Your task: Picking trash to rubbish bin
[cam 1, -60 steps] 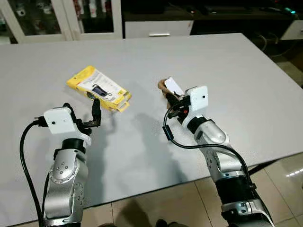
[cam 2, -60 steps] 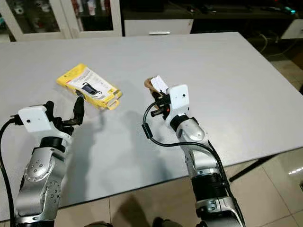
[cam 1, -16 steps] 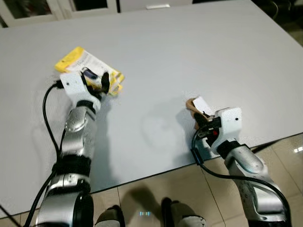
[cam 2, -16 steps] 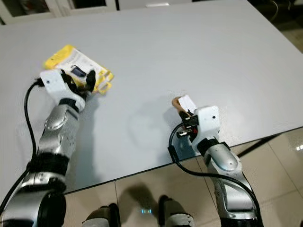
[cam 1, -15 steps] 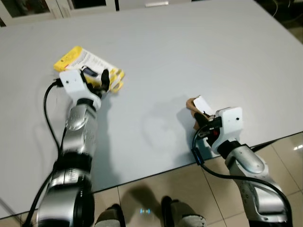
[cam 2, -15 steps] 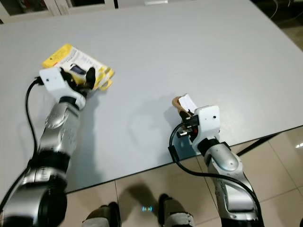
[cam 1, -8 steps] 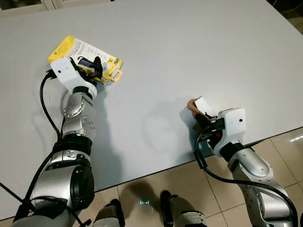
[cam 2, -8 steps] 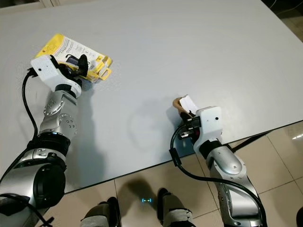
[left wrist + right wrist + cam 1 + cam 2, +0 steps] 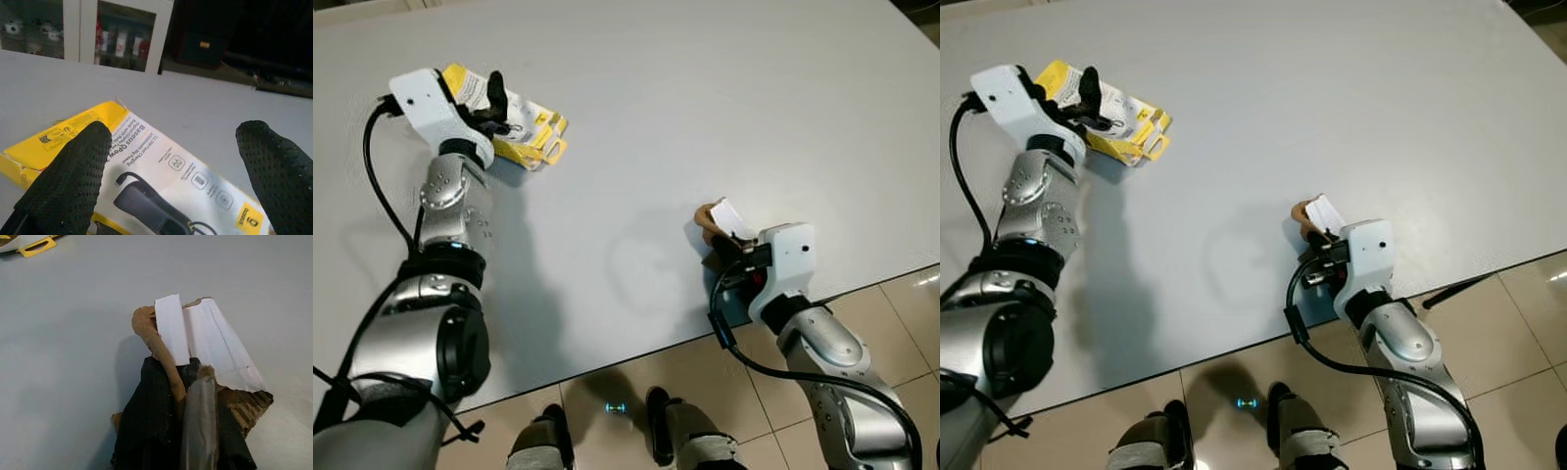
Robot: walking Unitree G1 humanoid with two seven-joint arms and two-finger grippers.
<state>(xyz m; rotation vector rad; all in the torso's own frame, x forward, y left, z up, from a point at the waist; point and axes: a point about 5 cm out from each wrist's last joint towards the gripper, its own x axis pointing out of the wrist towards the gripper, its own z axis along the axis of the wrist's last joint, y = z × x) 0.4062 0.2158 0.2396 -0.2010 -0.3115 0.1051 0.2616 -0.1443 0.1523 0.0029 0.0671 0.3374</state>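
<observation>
A yellow and white product package [image 9: 530, 140] lies flat on the grey table [image 9: 656, 88] at the far left. My left gripper [image 9: 480, 100] hovers just over its near end, open, its two black fingers [image 9: 73, 171] spread wide above the printed face of the package [image 9: 151, 161]. Near the table's front edge at the right, my right gripper [image 9: 732, 251] is shut on a crumpled scrap of brown cardboard with a white flap [image 9: 717, 216]. In the right wrist view the scrap [image 9: 210, 347] sticks out past the closed fingers [image 9: 156, 401].
The table's front edge [image 9: 636, 348] runs just beneath my right wrist. Beige floor tiles [image 9: 607, 431] lie below it, with the robot's feet [image 9: 658, 431] on them. Glass-fronted cabinets [image 9: 112, 39] stand beyond the table's far side.
The camera has tipped down and shifted. My left arm has stretched forward and its open gripper now sits over the yellow package. The right gripper keeps the cardboard scrap, held near the front edge.
</observation>
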